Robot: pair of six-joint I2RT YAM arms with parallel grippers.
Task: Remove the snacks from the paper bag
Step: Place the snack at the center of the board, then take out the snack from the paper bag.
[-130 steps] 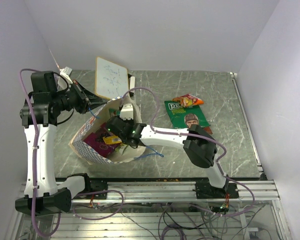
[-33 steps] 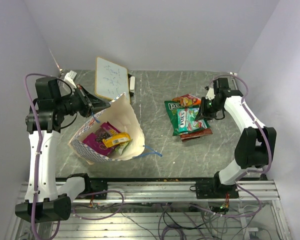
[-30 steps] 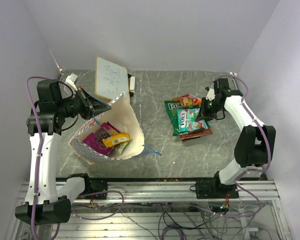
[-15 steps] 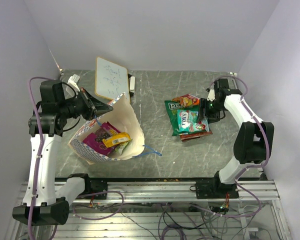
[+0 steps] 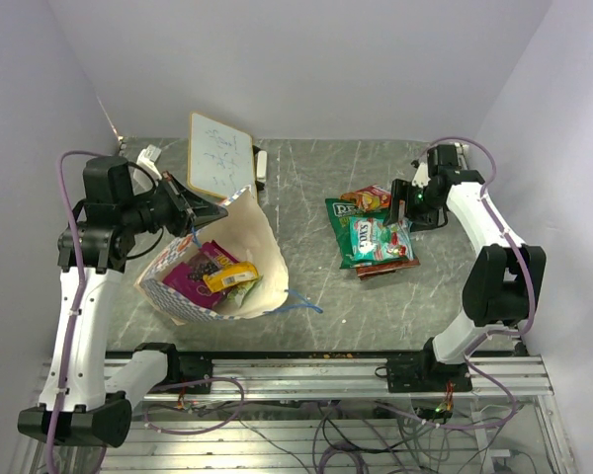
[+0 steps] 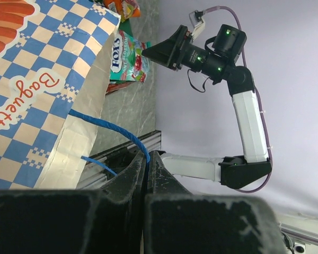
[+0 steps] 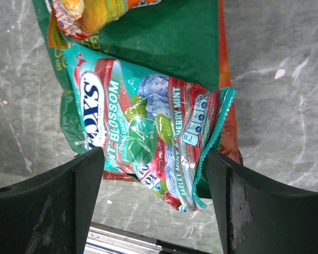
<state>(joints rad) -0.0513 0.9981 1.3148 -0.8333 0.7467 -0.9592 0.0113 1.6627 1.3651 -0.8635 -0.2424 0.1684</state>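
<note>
**Four packets out on the bench, more half-hidden in the bag**

The paper bag (image 5: pixel 262 257) stands upright at the left of the bench (image 5: pixel 316 286), its mouth facing the top camera. The left claw (image 5: pixel 206 210) is at the bag's far rim. In its wrist view the fingers are pressed together (image 6: pixel 147 159) with the blue cord handle (image 6: pixel 108 126) running in between them, so it is closed on the cord. How much cord is pinched cannot be seen.

A purple packet (image 5: pixel 193 276) and a yellow packet (image 5: pixel 229 276) show inside the bag, the yellow one lying across the purple. A sliver of green pokes out beneath the yellow (too little to say what it is), and the bag's near wall may hide more.

On the right of the bench lies a pile of snacks. A teal packet (image 5: pixel 376 237) is on top, a green packet (image 5: pixel 341 212) under it, and an orange-red packet (image 5: pixel 371 197) rests on the green one's far end. A reddish edge sticks out from under the pile; its face is covered.

The right claw (image 5: pixel 403 204) hovers over the teal packet (image 7: pixel 143 132) with its fingers spread wide on either side, gripping nothing. The wrist view cuts off the green packet (image 7: pixel 169 37) and the orange-red packet (image 7: pixel 79 13) at the top.

A white board (image 5: pixel 217 155) stands just behind the bag; its scribbles are unreadable.
</note>
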